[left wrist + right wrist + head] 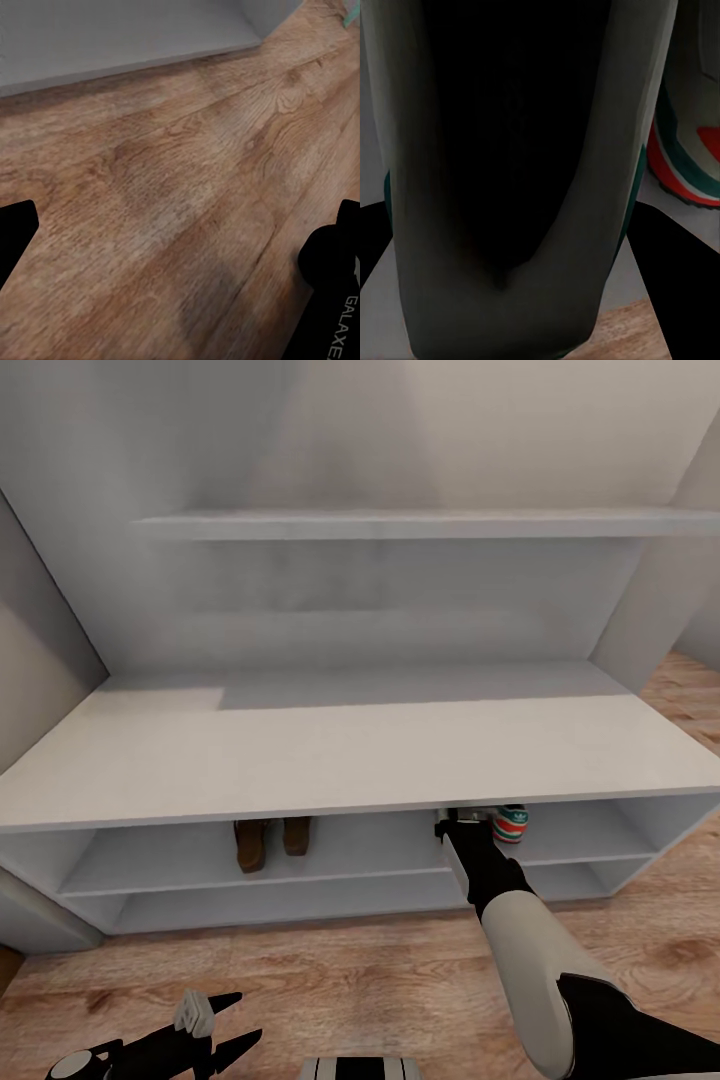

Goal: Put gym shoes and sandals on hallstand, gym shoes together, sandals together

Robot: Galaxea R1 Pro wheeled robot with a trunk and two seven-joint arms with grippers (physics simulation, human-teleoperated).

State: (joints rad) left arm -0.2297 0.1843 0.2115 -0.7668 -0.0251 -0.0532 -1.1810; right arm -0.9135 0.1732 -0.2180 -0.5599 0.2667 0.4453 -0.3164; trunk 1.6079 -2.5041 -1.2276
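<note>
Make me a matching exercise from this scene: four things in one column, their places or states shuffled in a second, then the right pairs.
Things:
1. sandals
2. gym shoe with the red heel patch
3. left gripper
4. right gripper

Places or states:
A. low over the wood floor, in front of the rack
B. side by side in the upper slot, left of middle
C. reaching into the upper slot
D. in the upper slot, just right of the right gripper

Pairs: 1-B, 2-D, 3-A, 4-C

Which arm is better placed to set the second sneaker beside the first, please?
The right. Its gripper is in the rack's upper slot, a sneaker between its fingers, beside the other sneaker. The left gripper hangs low over the floor.
</note>
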